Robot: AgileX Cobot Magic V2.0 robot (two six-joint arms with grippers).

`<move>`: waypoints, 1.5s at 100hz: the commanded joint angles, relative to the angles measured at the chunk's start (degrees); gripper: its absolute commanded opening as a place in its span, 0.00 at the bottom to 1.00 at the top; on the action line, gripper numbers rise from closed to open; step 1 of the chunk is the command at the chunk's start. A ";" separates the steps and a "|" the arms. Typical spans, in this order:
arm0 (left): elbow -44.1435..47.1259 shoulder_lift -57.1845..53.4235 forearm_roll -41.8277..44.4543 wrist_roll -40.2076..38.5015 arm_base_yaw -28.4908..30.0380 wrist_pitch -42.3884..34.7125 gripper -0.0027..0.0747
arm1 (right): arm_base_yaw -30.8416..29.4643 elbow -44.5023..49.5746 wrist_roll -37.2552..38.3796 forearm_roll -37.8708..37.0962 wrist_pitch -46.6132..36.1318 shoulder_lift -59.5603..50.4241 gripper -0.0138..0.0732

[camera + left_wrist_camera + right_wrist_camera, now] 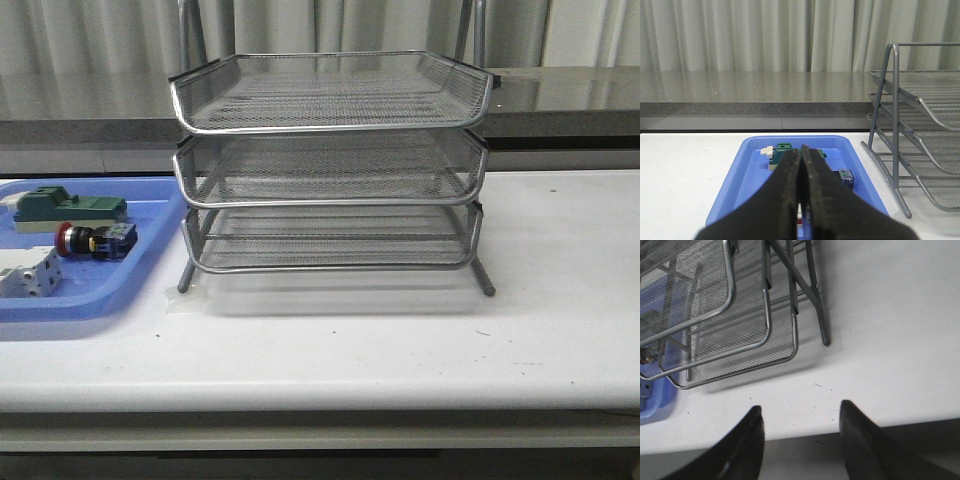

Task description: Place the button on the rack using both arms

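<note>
Nothing has been picked up yet; the task is judged to be at its very start, with the right gripper's approach to the rack as the step in hand. The button is seen lying on its side in the blue tray (140, 275), just left of the rack (330, 170), with its red head turned away from the rack. A green block (70, 208) is seen behind it in the tray, and a white block (28, 272) in front of it.

The left gripper (801, 200) is held above the near end of the tray, its fingers pressed together with nothing between them. The right gripper (801, 432) is held over the table (560, 330) edge, near the rack's front right leg, its fingers about half open and empty. All three tiers of the rack appear bare.

For the next move, the left fingers would need to be parted and lowered around the button's body, clear of both blocks. A handover to the right gripper, or a steadying of the rack, is likely called for afterwards.
</note>
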 commanded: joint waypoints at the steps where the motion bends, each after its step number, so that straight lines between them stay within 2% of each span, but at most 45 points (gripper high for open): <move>1: 1.91 -1.80 -0.39 -0.57 0.19 -4.25 0.01 | 0.25 -2.01 -2.28 4.70 -4.68 0.76 0.65; 19: 1.91 -1.80 -0.39 -0.57 0.19 -4.25 0.01 | 1.76 -2.01 -11.65 18.07 -6.49 4.74 0.65; 58: 1.91 -1.80 -0.39 -0.57 0.19 -4.25 0.01 | 1.97 -2.01 -46.55 54.97 -3.62 18.88 0.65; 77: 1.91 -1.80 -0.39 -0.57 0.19 -4.25 0.01 | 1.97 -2.01 -57.22 66.31 -1.05 25.72 0.65; 101: 1.91 -1.80 -0.39 -0.57 0.19 -4.25 0.01 | 1.97 -2.01 -67.34 76.61 4.00 32.89 0.65; 150: 1.91 -1.80 -0.39 -0.57 0.19 -4.25 0.01 | 1.97 -10.40 -69.01 76.70 8.62 42.56 0.65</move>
